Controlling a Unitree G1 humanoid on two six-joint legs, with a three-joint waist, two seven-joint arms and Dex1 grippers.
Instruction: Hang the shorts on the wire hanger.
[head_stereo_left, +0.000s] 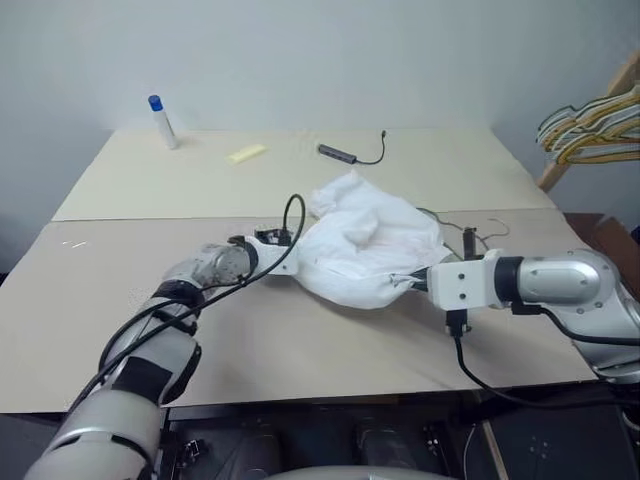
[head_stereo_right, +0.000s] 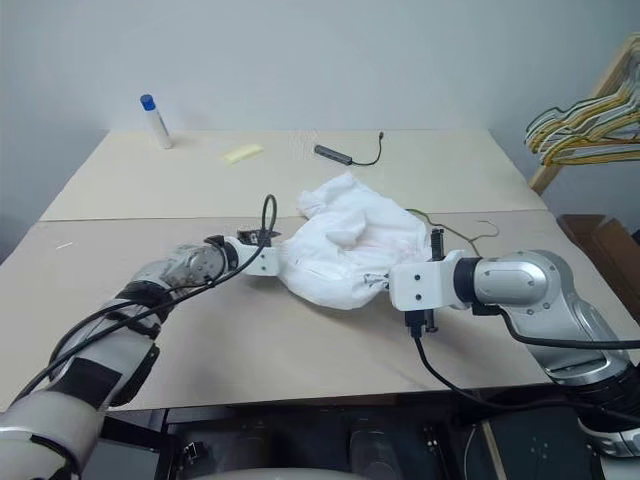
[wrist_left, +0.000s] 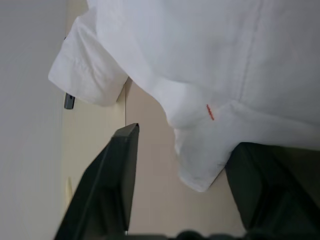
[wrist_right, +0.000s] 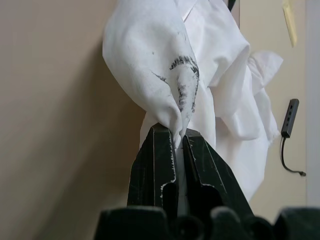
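1. White shorts (head_stereo_left: 362, 245) lie crumpled on the beige table (head_stereo_left: 300, 340), between the two pincers.
2. Right pincer (wrist_right: 178, 141) is clamped on a pinch of the cloth's near edge.
3. Left pincer (wrist_left: 180, 170) stands parted around a corner of the cloth, not yet closed.
4. Wire hanger (head_stereo_left: 478, 232) lies beyond the right pincer, partly under the cloth.
5. Step in hand, by my judgement: securing a second grip; next, close left, then spread the waistband.

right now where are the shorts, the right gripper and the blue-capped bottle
shorts (head_stereo_left: 360, 245): left eye view, middle of the bunched white cloth.
right gripper (wrist_right: 179, 142): right wrist view, fingertips pinching the cloth.
blue-capped bottle (head_stereo_left: 163, 125): left eye view, its white body.
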